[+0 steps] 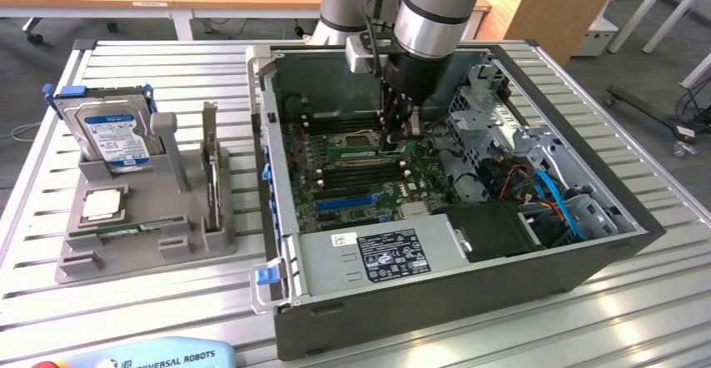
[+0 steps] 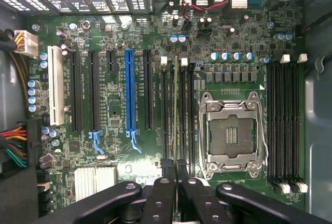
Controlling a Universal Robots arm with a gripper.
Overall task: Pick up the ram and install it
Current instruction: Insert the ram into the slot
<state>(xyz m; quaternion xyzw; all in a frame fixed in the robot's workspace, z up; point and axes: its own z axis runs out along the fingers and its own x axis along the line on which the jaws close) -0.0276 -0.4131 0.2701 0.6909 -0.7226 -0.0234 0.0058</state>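
Ram install, insertion step: gripper clamped on ram, poised above memory slot.
Seating likely calls for exact edge-to-slot alignment.

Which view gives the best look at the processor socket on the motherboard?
The wrist view: it looks straight down on the processor socket, showing its metal frame and dark, empty centre. The exterior view shows the processor socket small and slanted, deep inside the computer case.
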